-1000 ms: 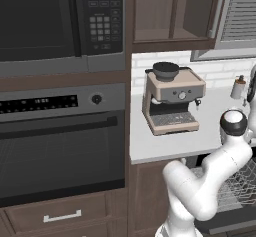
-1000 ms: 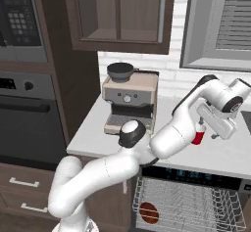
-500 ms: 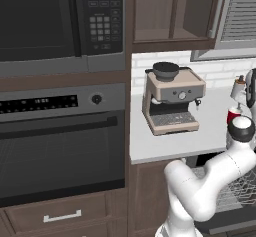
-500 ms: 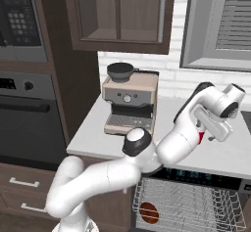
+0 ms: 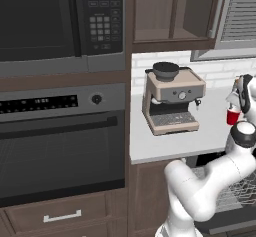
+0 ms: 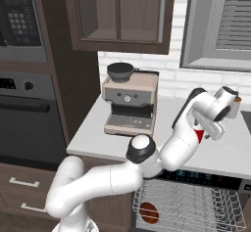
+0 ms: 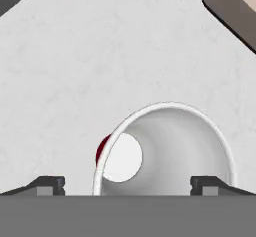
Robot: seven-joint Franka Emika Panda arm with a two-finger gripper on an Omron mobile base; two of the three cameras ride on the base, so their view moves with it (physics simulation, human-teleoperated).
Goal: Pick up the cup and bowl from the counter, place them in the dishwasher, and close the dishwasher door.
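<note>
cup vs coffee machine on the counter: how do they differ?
Size: the cup is far smaller than the coffee machine.
Colour: the cup is red outside and whitish inside; the coffee machine is beige with dark parts.
Place: the cup sits by the gripper, under one of its spread fingertips in the hand view; the coffee machine stands apart, nearer the oven.
Shared: both are over the light counter.

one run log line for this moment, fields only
phase: grasping cup | gripper: open, one fingertip over cup opening, the other outside cup | cup: on counter | dishwasher: open, rack out
</note>
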